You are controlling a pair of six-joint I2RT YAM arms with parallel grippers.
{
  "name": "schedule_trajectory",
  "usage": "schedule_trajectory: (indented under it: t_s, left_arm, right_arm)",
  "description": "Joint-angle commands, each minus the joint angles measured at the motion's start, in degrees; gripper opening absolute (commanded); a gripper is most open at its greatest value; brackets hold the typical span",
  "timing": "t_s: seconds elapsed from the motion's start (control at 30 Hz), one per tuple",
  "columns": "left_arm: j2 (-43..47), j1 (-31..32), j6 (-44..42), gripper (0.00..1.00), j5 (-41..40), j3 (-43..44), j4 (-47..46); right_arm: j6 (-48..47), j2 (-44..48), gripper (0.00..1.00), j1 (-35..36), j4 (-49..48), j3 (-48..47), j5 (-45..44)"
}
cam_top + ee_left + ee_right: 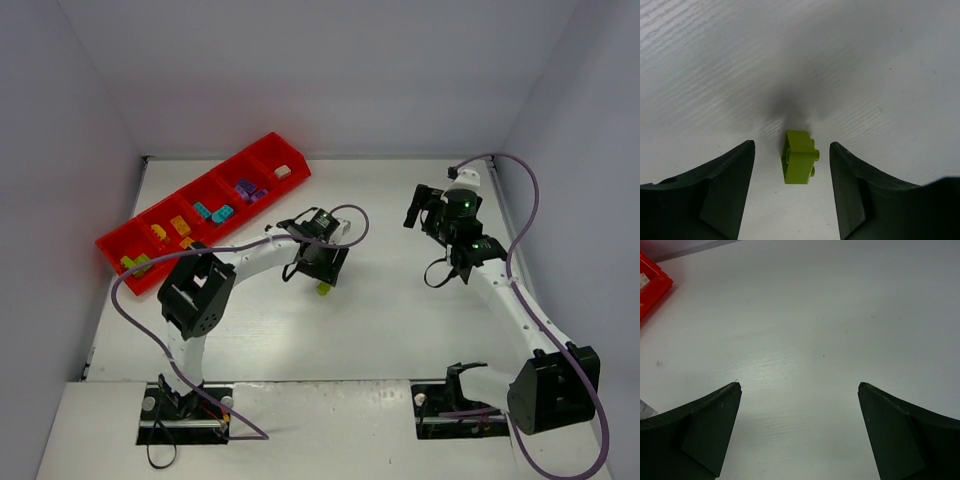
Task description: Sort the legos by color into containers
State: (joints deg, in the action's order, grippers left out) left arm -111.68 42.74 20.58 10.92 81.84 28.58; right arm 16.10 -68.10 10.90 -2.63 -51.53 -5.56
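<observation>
Nearest the near edge, though still about midway up the white table (400, 320) and a little left of its centre, a single lime green brick (799, 157) lies flat on the surface. The left gripper (792, 144) hangs over it with its jaws partly open. One jaw stands on each side of the brick with a strip of bare table showing on both sides, so nothing is gripped. Farther back, toward the far right corner, the right gripper (799, 385) is spread wide, with only bare table between its jaws. Farthest of all, slanting across the far left corner, sits the red tray (108, 247) — its five compartments hold, from the left-edge end to the far-edge end, lime green pieces (135, 264), yellow-orange pieces (180, 225), teal pieces (215, 213), purple pieces (245, 188) and one white piece (283, 171).
</observation>
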Motion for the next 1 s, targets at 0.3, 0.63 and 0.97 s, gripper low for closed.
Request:
schedule_trajectory:
  t_s: [0.3,0.63,0.97]
  left_arm:
    - [1.4,2.3,-1.9,0.20,-1.0,-1.4,-1.4]
    - [19.5,-3.5,6.1,0.00,-17.8,-7.3,1.4]
    - [32.7,-35.9,6.6,0.00,-23.3,-10.8,9.3]
  right_arm:
    - [2.6,2.4,1.00,-0.3,-0.5,1.6,0.3]
    - [3.4,2.6,0.99,-0.3,-0.9,1.1,1.4]
    - [4.1,0.2,0.98,0.1,-1.8,-0.1,5.0]
